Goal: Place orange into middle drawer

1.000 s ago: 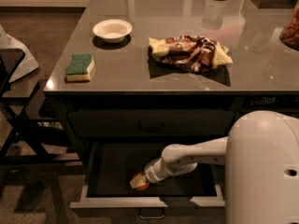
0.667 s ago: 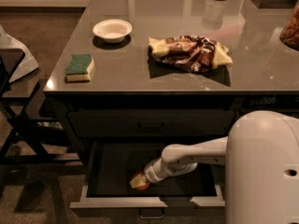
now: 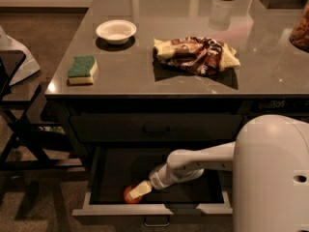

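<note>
Camera view, the only one; the middle drawer (image 3: pixel 153 209) is pulled out below the surface (image 3: pixel 145 83), its dark floor exposed, its pale front rim and small bar handle toward the camera.

The orange (image 3: pixel 128 196) is inside the drawer, low in the front-left part, close behind the front rim; its left and lower part shows, the upper right is covered by the gripper (image 3: pixel 138 191); being round, it has no long axis to note.

The arm (image 3: pixel 193 164) reaches in from the robot body (image 3: pixel 273 178) at right, slanting down and leftward; the gripper is at its tip, inside the drawer cavity, directly against the orange; the fruit lies on the gripper's lower-left side, touching or all but touching.

Jaws: cannot tell how far they are parted, but they are not gripping the orange; one pale tip overlaps the fruit, nothing more can be read.

Judgement: the orange looks at or very near the drawer floor, so placement appears complete; what remains would be a clean withdrawal up and rightward, clear of the front rim.

On the surface, untouched by the arm: white bowl (image 3: pixel 116 31), sponge (image 3: pixel 82 70), crumpled snack bag (image 3: pixel 195 55); the upper drawer front (image 3: pixel 157 128) is closed.
</note>
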You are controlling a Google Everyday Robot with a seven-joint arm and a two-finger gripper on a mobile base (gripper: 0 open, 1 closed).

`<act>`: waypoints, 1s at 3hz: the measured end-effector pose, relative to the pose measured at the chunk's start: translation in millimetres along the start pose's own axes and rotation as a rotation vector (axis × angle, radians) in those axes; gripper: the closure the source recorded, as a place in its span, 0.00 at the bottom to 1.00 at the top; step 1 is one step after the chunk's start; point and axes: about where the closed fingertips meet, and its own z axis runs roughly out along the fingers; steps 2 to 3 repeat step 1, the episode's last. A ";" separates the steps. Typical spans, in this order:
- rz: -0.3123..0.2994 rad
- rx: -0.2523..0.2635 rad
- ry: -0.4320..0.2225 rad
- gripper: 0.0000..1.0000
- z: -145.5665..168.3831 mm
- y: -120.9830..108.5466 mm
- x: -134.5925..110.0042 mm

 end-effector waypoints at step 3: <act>0.000 0.000 0.000 0.00 0.0 0.0 0.0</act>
